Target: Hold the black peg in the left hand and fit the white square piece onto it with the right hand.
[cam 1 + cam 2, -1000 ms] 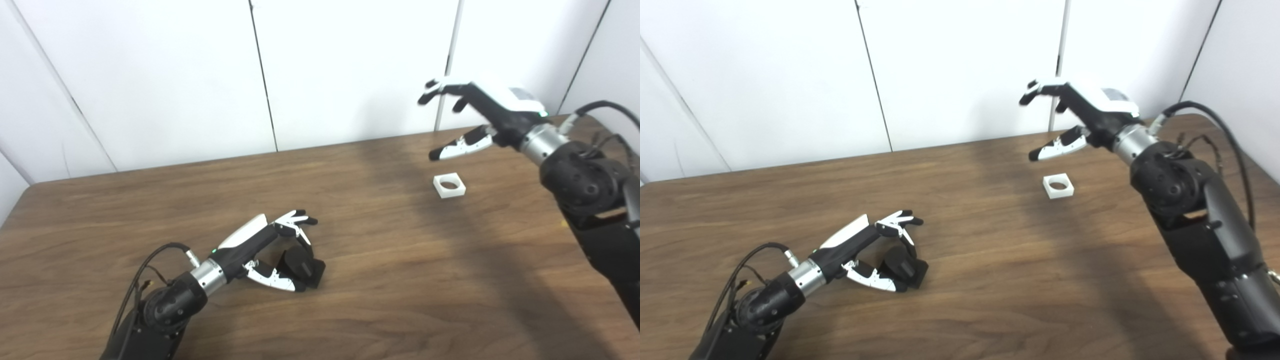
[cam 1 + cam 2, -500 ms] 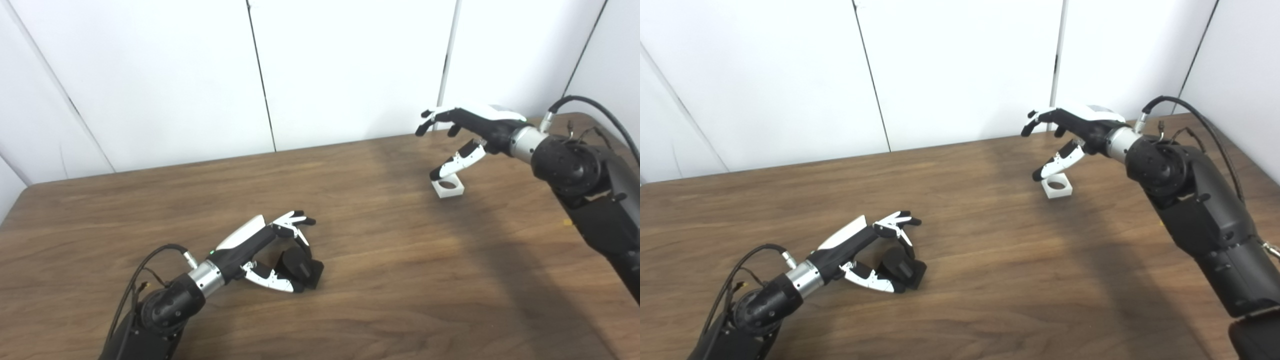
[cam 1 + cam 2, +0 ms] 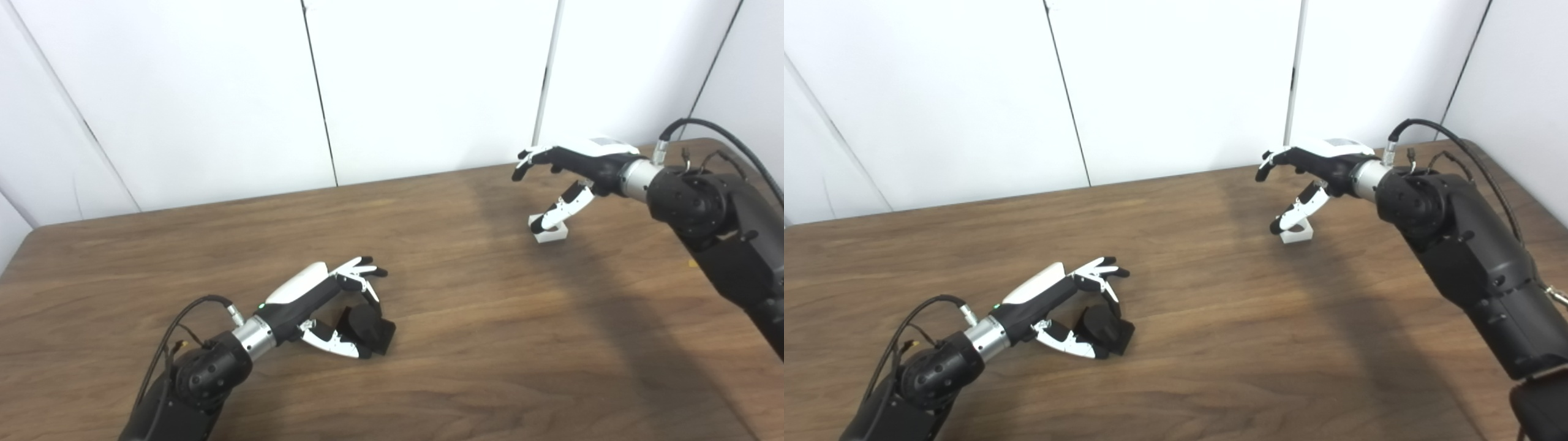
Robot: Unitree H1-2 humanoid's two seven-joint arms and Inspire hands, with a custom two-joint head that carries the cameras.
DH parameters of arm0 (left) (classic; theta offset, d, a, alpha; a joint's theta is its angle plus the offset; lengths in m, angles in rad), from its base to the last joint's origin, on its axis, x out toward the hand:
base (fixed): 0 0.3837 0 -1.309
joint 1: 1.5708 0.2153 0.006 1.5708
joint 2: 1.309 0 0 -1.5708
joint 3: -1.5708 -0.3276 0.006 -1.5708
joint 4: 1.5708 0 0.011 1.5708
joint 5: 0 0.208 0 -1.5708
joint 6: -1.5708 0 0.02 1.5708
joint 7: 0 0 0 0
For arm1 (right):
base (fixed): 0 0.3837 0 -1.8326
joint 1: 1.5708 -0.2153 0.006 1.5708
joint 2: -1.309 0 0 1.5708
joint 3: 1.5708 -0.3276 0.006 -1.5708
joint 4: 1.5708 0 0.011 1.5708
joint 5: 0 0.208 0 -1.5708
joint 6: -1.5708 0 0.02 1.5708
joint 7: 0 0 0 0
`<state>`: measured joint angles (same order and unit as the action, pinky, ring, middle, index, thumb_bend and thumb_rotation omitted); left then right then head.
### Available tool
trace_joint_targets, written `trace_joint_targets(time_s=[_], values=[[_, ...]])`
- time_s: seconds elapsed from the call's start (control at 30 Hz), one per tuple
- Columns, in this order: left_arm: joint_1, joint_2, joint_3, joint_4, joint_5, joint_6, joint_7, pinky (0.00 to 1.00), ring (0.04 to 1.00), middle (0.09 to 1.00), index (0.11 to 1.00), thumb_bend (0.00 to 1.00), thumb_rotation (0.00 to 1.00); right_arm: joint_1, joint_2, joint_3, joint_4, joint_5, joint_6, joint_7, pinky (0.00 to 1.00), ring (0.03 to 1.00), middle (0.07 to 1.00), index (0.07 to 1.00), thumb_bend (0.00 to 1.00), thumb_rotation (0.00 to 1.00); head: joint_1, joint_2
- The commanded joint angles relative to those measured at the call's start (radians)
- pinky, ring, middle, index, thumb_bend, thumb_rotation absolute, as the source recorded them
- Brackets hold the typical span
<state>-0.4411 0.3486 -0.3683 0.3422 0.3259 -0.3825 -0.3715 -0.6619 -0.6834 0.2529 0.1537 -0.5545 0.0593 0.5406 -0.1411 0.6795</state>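
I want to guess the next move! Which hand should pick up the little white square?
Probably the right hand. It hangs just over the white square piece, thumb nearly touching it, fingers apart. The left hand is far off, curled around the black peg.

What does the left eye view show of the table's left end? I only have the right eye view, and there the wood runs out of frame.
Observer: The table ends in a rounded far left corner, and its left edge slants down to the picture's side.
Operator: Does the right arm hide anything on the wood from me?
Observer: Yes. A small yellow speck lies on the wood right beside the right arm. I cannot tell what it is.
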Motion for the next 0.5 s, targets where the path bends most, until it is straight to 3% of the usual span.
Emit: trace_joint_targets(time_s=[0.0, 0.47], values=[[-0.010, 0.041, -0.013, 0.030, 0.059, 0.036, -0.022, 0.87, 1.000, 0.905, 0.492, 0.52, 0.08, -0.072, -0.036, -0.013, -0.010, 0.001, -0.023, 0.002, 0.79, 0.930, 0.927, 0.769, 0.84, 0.33, -0.001, 0.002], [-0.023, 0.051, -0.035, 0.043, 0.138, 0.022, 0.019, 0.88, 0.996, 0.899, 0.492, 0.52, 0.08, -0.067, -0.052, -0.004, 0.019, -0.010, -0.054, -0.003, 0.78, 0.921, 0.926, 0.778, 0.85, 0.37, 0.003, 0.006]])
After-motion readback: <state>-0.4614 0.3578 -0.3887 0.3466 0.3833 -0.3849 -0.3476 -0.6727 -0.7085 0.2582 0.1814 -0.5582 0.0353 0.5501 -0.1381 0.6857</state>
